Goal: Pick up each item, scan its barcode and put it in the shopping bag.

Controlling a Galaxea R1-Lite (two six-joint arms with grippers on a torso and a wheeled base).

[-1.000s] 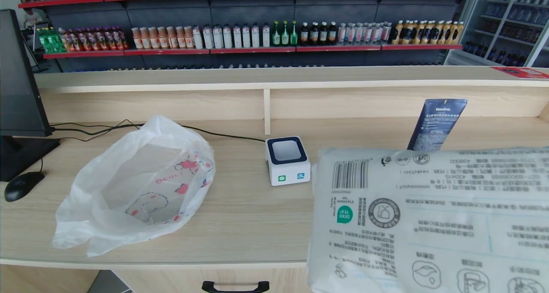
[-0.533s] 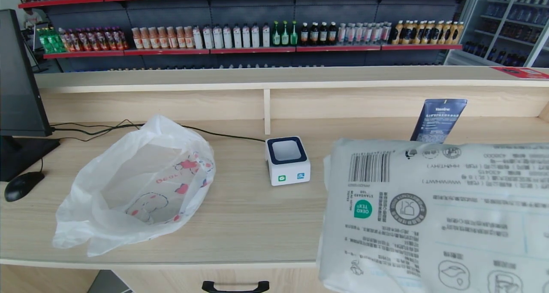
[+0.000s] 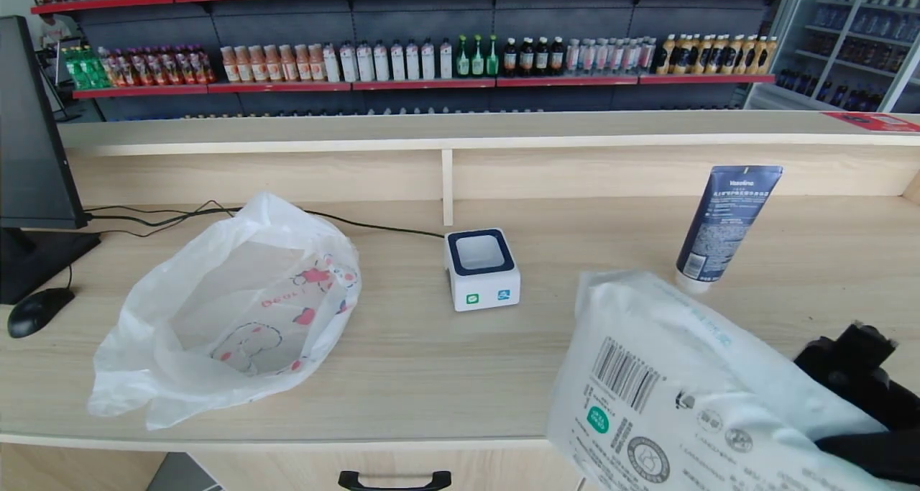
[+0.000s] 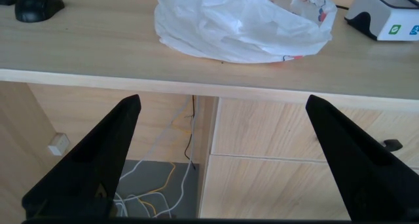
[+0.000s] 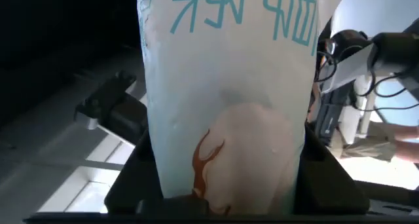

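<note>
Near the counter's (image 3: 431, 361) front edge, on the right, I saw the white soft pack (image 3: 647, 376) lifted off the wood, barcode up, clamped in the right gripper (image 3: 848, 361). It was apart from the scanner (image 3: 481, 268) on its left, with the lotion tube (image 3: 726, 225) standing cap-down behind it. The shopping bag (image 3: 230, 311) lay open left of the scanner. The left gripper (image 4: 222, 158) hung below the counter edge, fingers spread wide, holding nothing.

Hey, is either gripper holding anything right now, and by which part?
The right gripper clamps the white package at the end away from its barcode. The left gripper is open and holds nothing.
</note>
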